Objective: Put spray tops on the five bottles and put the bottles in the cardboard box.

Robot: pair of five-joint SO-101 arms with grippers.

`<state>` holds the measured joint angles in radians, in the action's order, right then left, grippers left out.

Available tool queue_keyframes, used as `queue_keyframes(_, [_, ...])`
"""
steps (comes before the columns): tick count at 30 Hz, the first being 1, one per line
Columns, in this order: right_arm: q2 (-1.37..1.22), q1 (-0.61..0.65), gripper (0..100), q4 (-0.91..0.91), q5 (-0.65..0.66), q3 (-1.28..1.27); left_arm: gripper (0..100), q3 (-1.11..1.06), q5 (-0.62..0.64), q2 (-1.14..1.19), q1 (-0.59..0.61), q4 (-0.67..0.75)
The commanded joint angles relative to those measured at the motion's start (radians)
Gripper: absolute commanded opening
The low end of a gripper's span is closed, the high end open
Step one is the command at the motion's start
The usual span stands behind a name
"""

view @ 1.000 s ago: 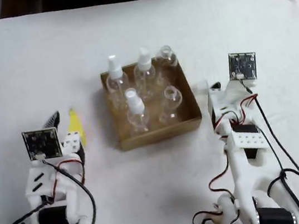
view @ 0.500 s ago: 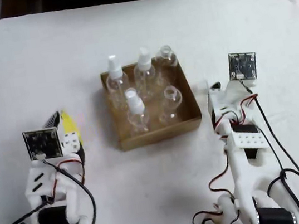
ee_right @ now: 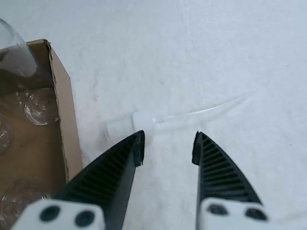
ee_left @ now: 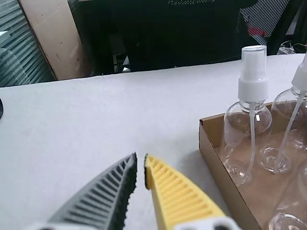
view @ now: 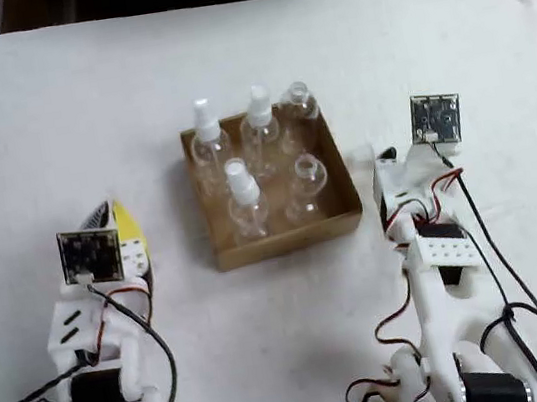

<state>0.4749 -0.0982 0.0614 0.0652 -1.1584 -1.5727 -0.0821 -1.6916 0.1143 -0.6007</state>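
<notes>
Right jaws stand open, a loose spray top [ee_right: 144,120] lying on the counter [ee_right: 240,57] just beyond their tips, beside the cardboard box [ee_right: 67,124]. Left jaws are closed, empty.

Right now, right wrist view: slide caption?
Open right gripper facing a loose spray top lying on the table beside the cardboard box.

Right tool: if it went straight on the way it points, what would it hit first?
Probably the spray top lying on the table just ahead of the open right tool, though depth is unclear.
</notes>
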Motion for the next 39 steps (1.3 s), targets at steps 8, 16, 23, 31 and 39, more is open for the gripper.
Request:
queue_keyframes(8, [0.010, 0.013, 14.9, -0.013, 0.003, 0.009, 4, 0.072, -0.021, -0.001, -0.068, -0.074])
queue_keyframes(16, [0.008, 0.013, 14.9, -0.013, 0.003, 0.009, 4, 0.149, -0.066, 0.128, -0.191, -0.133])
queue_keyframes(23, [0.007, 0.013, 14.9, -0.013, 0.003, 0.009, 3, 0.334, -0.058, 0.611, -0.163, -0.084])
queue_keyframes(31, [0.010, 0.013, 14.9, -0.013, 0.003, 0.009, 3, 0.399, 0.037, 0.756, -0.101, -0.071])
queue_keyframes(39, [0.010, 0.008, 14.9, -0.013, 0.003, 0.009, 4, 0.351, 0.037, 0.763, -0.099, 0.035])
